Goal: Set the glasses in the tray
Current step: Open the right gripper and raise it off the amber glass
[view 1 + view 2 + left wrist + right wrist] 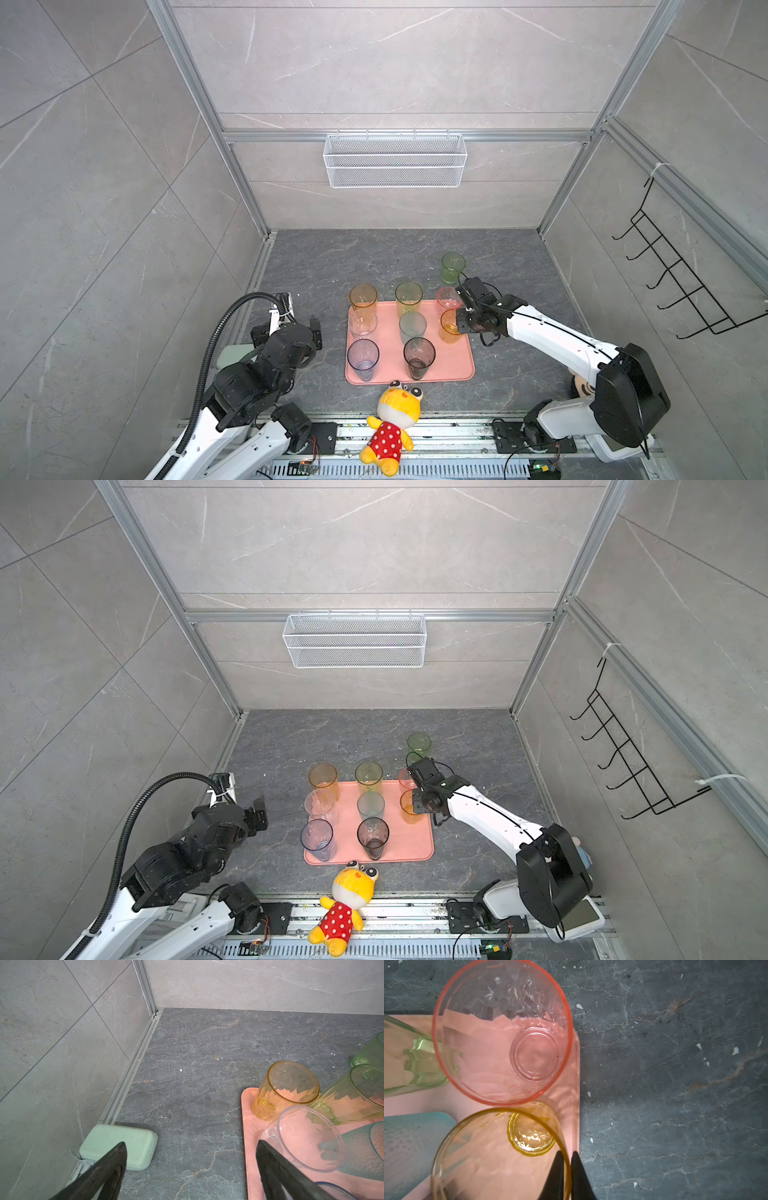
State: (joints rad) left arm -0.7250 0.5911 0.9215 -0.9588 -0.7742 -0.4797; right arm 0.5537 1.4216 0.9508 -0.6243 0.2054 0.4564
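Now the right gripper (567,1153) pinches the rim of the short amber translucent tumbler (477,1157), which stands in the salmon-pink plastic tray (574,1084) by its right edge. The green translucent tumbler (453,266) stands upright on the table (353,257) just beyond that gripper. The left gripper (190,1142) gapes empty, farther off.

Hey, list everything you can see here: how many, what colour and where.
glasses: nine; tall amber, clear, blue, yellow-green, teal, smoky grey, pink and short amber on the tray; green on the table behind it.
tray: one, salmon pink, table centre.
plush toy: one, yellow and red, front rail.
wire basket: one, white, back wall.
hook rack: one, black, right wall.
soft case: one, mint green, by left wall.
left gripper: one, black, open beside the tray.
right gripper: one, black, fingers pinching the short amber glass's wall.
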